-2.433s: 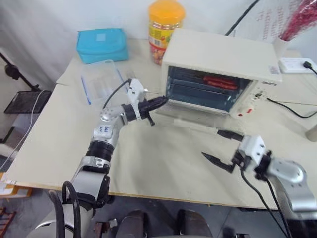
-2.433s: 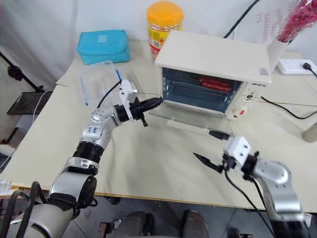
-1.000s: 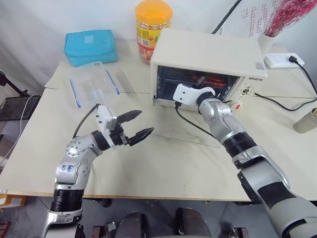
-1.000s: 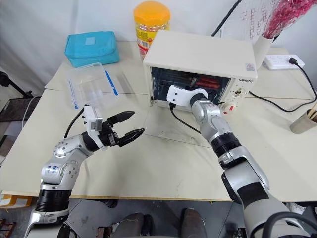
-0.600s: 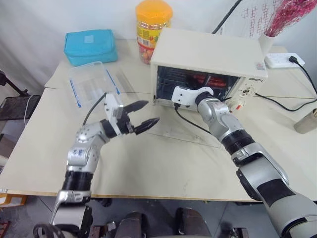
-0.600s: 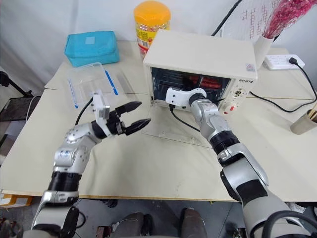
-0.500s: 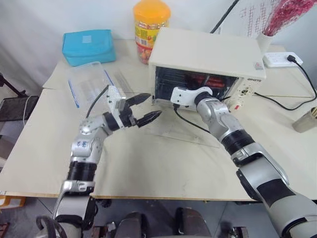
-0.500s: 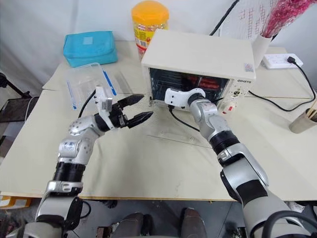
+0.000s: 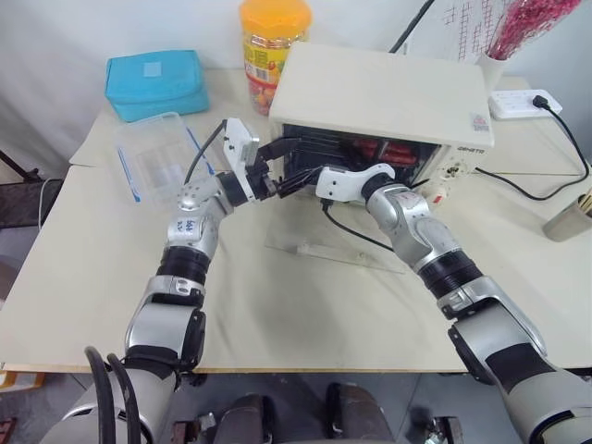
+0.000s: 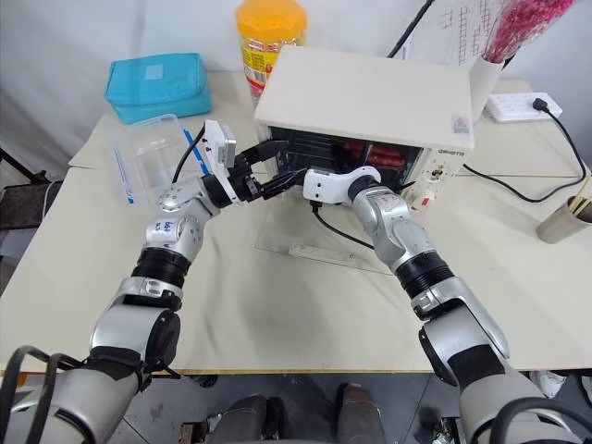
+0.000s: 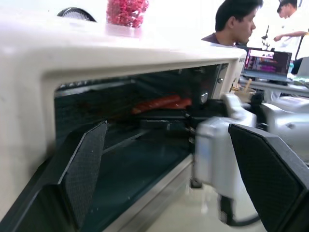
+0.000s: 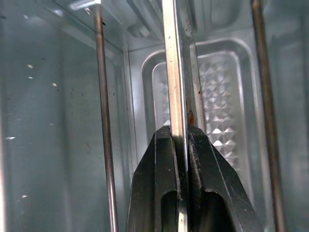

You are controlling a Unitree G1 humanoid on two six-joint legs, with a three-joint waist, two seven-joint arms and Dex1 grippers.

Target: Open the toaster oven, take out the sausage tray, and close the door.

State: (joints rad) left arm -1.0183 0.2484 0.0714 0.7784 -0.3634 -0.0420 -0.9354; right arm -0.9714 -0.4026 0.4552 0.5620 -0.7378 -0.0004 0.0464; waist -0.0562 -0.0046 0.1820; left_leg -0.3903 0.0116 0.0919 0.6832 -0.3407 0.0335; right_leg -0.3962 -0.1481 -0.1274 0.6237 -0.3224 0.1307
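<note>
The cream-white toaster oven (image 9: 384, 92) stands at the back of the table. Its glass door (image 9: 319, 245) lies open and flat in front of it. Red sausages (image 11: 161, 103) lie on the sausage tray inside. My right gripper (image 12: 179, 133) reaches into the oven and is shut on the tray's thin silver edge (image 12: 174, 87). My left gripper (image 9: 287, 163) is open at the left side of the oven's mouth, close beside my right wrist (image 9: 347, 181), with nothing between its wide-spread fingers (image 11: 82, 164).
Left of the oven are a clear plastic box (image 9: 153, 157) and a blue pouch (image 9: 155, 81). An orange-lidded jar (image 9: 268, 42) stands behind it. A power strip (image 9: 527, 102), a black cord (image 9: 536, 190) and a cup (image 9: 566, 217) lie to the right. People show in the left wrist view's background.
My left gripper, still open, has moved up and forward from over the table to the oven's mouth. My right gripper has shut on the tray's edge.
</note>
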